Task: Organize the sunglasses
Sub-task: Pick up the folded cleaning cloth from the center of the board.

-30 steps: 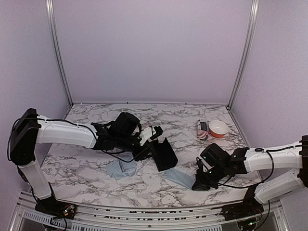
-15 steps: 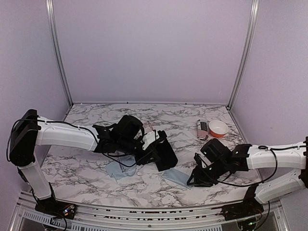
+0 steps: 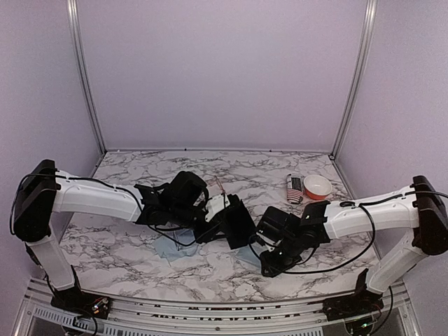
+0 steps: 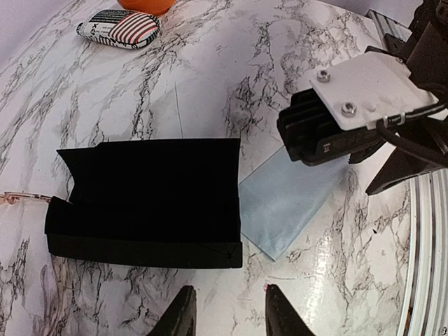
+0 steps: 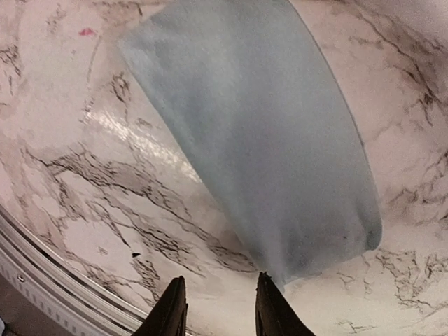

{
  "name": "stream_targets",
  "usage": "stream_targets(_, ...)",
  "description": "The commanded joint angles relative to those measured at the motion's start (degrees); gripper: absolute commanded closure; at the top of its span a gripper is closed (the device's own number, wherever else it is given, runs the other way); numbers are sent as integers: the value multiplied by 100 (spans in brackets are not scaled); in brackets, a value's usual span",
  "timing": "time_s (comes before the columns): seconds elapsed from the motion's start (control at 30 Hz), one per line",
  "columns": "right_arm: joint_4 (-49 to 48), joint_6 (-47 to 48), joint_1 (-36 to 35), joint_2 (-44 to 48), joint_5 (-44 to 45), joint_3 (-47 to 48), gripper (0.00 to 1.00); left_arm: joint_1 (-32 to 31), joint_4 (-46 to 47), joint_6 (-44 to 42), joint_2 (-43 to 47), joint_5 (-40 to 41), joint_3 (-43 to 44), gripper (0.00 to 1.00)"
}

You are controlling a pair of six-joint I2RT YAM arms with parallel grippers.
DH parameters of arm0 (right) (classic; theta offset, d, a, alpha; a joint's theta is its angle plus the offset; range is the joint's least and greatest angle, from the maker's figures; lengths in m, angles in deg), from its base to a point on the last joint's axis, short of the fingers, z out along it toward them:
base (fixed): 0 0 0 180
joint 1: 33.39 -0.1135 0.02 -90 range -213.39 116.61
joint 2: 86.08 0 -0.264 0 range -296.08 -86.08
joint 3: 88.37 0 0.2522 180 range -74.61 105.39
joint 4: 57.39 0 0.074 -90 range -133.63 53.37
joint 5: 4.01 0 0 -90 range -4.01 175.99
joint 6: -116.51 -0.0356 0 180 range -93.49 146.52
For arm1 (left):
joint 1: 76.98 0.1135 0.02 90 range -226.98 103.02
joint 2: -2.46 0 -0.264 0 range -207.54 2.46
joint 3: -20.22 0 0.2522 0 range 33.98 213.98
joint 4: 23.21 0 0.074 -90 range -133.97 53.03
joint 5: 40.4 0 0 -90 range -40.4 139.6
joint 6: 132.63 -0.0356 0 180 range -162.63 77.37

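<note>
On marble table [image 4: 210,70], sunglasses [image 4: 17,198] lie crosswise; left gripper [image 4: 229,292] and right gripper [image 5: 220,281] stand parted.

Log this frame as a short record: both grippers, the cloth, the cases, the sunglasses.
left gripper: open, empty, just in front of the black case
right gripper: open, empty, at one end of the blue cloth
striped case: beside the orange bowl, far from both grippers
sunglasses: only a thin pinkish piece shows, by the black case; not held
</note>
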Motion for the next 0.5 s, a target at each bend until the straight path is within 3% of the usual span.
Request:
stream_targets(0.0,677,203,-172,-128,631,192,66,9,-26,-72,201,38,-84,66)
stream_targets(0.17,797,155,-189,-3,949,178,65,9,-12,-91,212,48,-113,66)
stream_targets(0.47,355,357,-195,-48,609,20,68,9,-14,-56,163,13,-65,66)
